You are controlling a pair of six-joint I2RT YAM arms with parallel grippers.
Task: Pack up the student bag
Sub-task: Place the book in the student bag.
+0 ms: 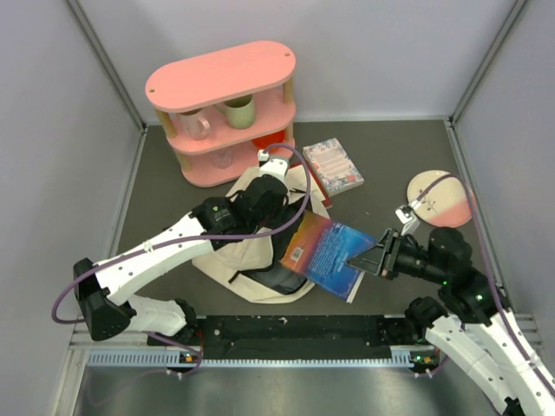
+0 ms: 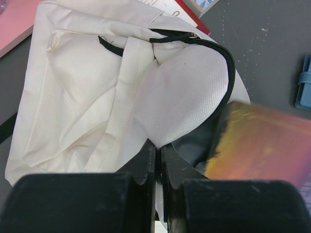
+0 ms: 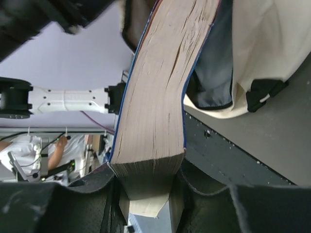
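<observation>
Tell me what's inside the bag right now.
The far end of the blue book sits in the mouth of the bag, against grey lining. The cream flap and the book cover everything deeper, so other contents cannot be seen.

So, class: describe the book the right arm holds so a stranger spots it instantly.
Find the cream student bag mid-table, in front of the pink shelf. At its right side a blue book leans at the opening, the right gripper holding it, jaws closed on its thickness. The other book, pink-patterned, lies free beside the shelf.
</observation>
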